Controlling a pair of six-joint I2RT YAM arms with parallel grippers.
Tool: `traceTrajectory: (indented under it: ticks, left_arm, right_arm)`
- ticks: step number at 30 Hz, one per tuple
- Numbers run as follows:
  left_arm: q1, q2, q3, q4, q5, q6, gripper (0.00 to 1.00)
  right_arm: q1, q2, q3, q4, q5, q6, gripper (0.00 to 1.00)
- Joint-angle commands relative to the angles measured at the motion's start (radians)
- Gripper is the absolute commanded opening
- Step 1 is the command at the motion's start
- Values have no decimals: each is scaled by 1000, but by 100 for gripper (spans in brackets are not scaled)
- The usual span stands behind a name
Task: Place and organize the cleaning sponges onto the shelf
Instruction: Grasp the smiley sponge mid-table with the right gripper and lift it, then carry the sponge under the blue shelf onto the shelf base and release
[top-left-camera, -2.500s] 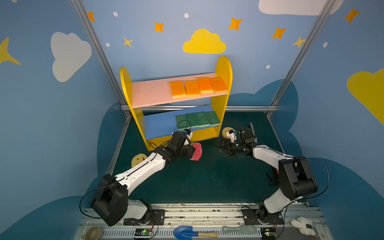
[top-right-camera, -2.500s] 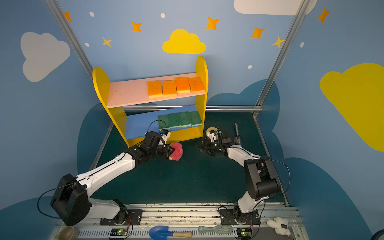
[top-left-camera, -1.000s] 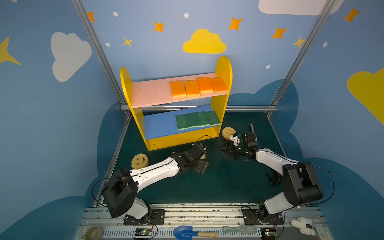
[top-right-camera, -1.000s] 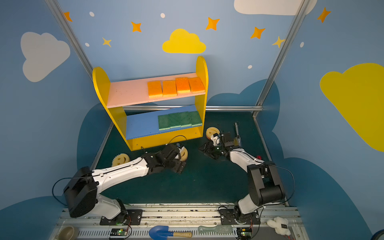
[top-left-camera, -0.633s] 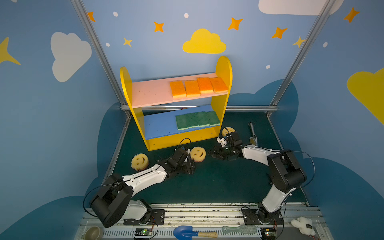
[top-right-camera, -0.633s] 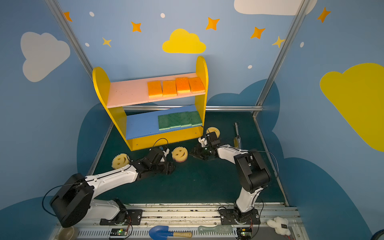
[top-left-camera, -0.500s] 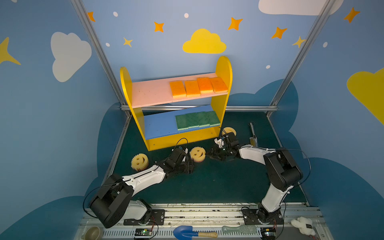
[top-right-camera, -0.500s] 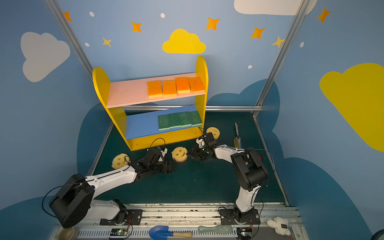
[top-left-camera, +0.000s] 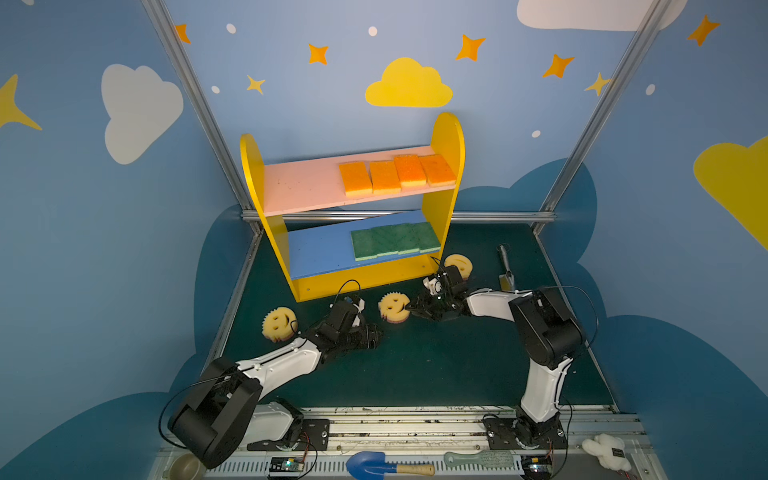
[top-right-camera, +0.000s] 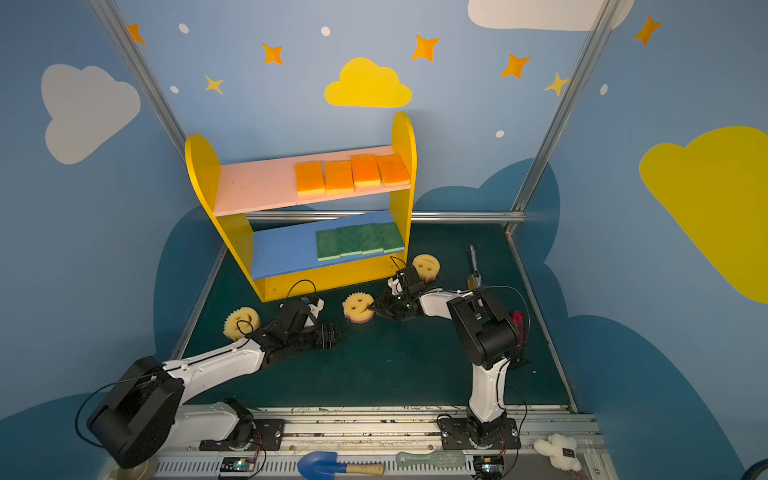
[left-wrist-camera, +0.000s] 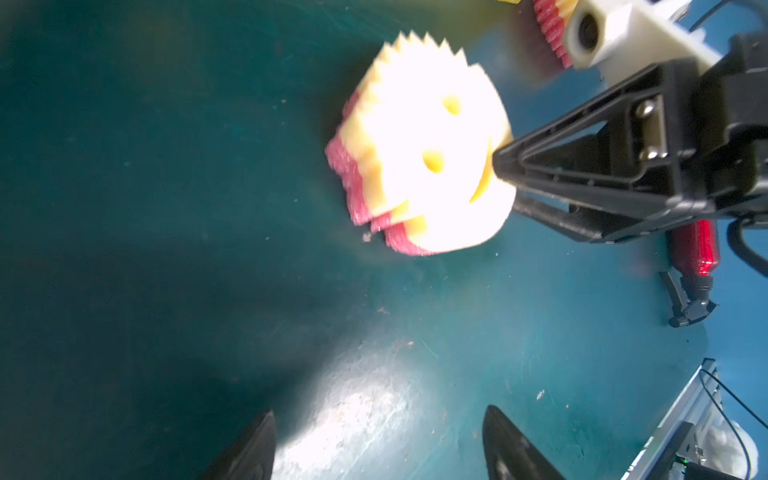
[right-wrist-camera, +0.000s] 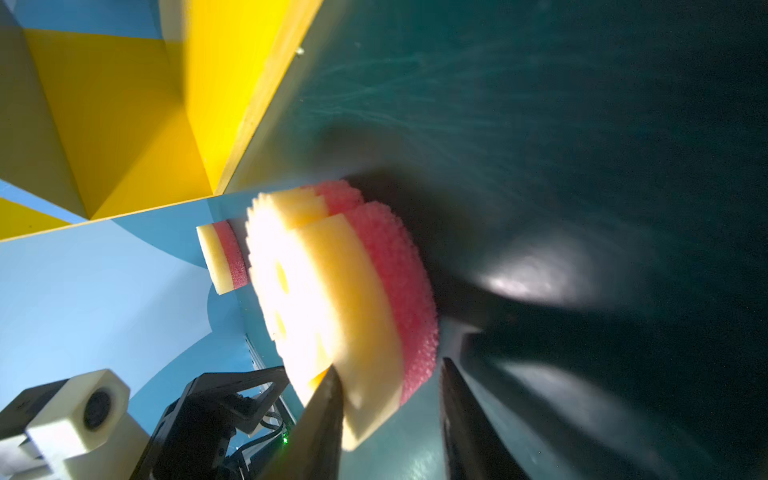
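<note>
Straddling the rim of the middle smiley sponge (top-left-camera: 393, 307), the right gripper (top-left-camera: 412, 308) stood half-closed, though pinching or not I couldn't tell; the left gripper (left-wrist-camera: 380, 449) gaped empty nearby. That sponge lay on the dark mat (top-left-camera: 415, 365) before the shelf (top-left-camera: 353, 282), with orange pads (top-left-camera: 395, 174) and green pads (top-left-camera: 395, 245) already shelved.

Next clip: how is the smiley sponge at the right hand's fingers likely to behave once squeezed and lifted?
The smiley sponge looks like porous foam, yellow over a pink layer, so it will probably compress and feel light. The right hand straddles only its rim, so it may sag or pivot. Flat-faced and toothed, it seems unlikely to roll.
</note>
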Motion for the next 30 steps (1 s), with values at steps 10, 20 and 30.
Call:
traceTrajectory:
  ticks: [10,20,30]
  left_arm:
    - [24,-13,-20,21,40,-2,77]
    - [28,-17,-10,7,48,4,77]
    - [28,19,1,27,84,2,77]
  right_arm:
    - [5,31,26,39,6,34,10]
    - [-10,-108,-55,90,89,99,4]
    - [-97,-190,-116,128,178,199,1]
